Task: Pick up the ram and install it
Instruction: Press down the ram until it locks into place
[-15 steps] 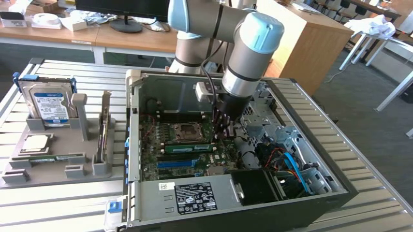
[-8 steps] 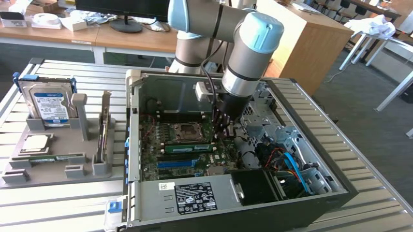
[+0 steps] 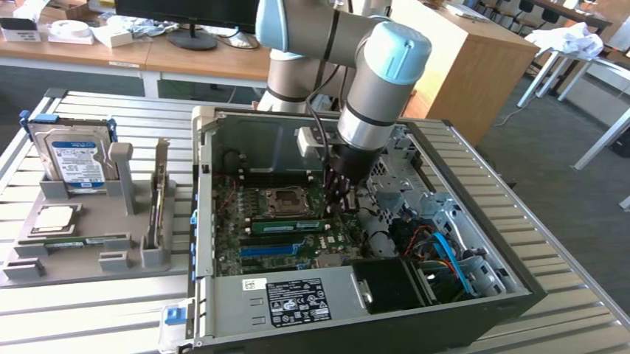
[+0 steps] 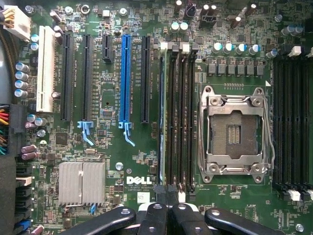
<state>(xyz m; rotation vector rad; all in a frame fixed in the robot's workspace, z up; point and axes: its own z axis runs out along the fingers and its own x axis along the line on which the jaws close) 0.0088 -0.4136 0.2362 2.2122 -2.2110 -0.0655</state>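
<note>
The ram (image 3: 285, 225) is a green stick standing on edge in a slot of the motherboard inside the open computer case. In the wrist view I see the ram (image 4: 162, 117) edge-on as a thin line beside the black memory slots (image 4: 181, 117). My gripper (image 3: 340, 209) reaches down into the case at the ram's end toward the exterior view's right. The gripper (image 4: 167, 192) is shut, its black fingertips (image 4: 160, 190) together right at the ram's near end. I see nothing pinched between them.
The empty processor socket (image 4: 237, 129) lies beside the memory slots, with a long blue slot (image 4: 124, 73) and a heatsink (image 4: 81, 182) on the other side. Outside the case, a grey fixture (image 3: 88, 254) holds a hard drive (image 3: 71, 158) and a silver chip (image 3: 54, 219). The power supply (image 3: 295, 299) and cables (image 3: 443, 251) crowd the case.
</note>
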